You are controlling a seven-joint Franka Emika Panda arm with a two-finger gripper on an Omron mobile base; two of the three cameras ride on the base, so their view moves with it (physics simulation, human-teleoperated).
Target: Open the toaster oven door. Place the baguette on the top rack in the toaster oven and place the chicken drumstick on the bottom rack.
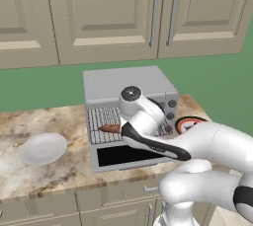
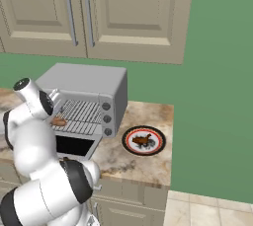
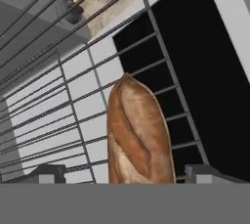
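The toaster oven (image 1: 129, 85) (image 2: 83, 83) stands on the counter with its door (image 1: 126, 156) (image 2: 73, 146) folded down flat. The baguette (image 3: 139, 137) (image 1: 109, 128) (image 2: 59, 121) lies lengthwise on the top rack (image 3: 73, 113) (image 1: 105, 117), above the door's black glass. My gripper (image 3: 126, 173) is open, its fingertips (image 3: 46, 172) standing clear of the loaf on either side. The bars of a second, lower grid, the bottom rack (image 2: 79, 128), show beneath. The chicken drumstick (image 2: 143, 140) sits on a red-rimmed plate (image 2: 129, 147) (image 1: 189, 121) to the right of the oven.
A white plate (image 1: 43, 148) rests on the counter left of the oven. Round knobs (image 2: 105, 112) run down the oven's right side. Wall cabinets (image 1: 108, 13) hang above. The counter ends just right of the red-rimmed plate.
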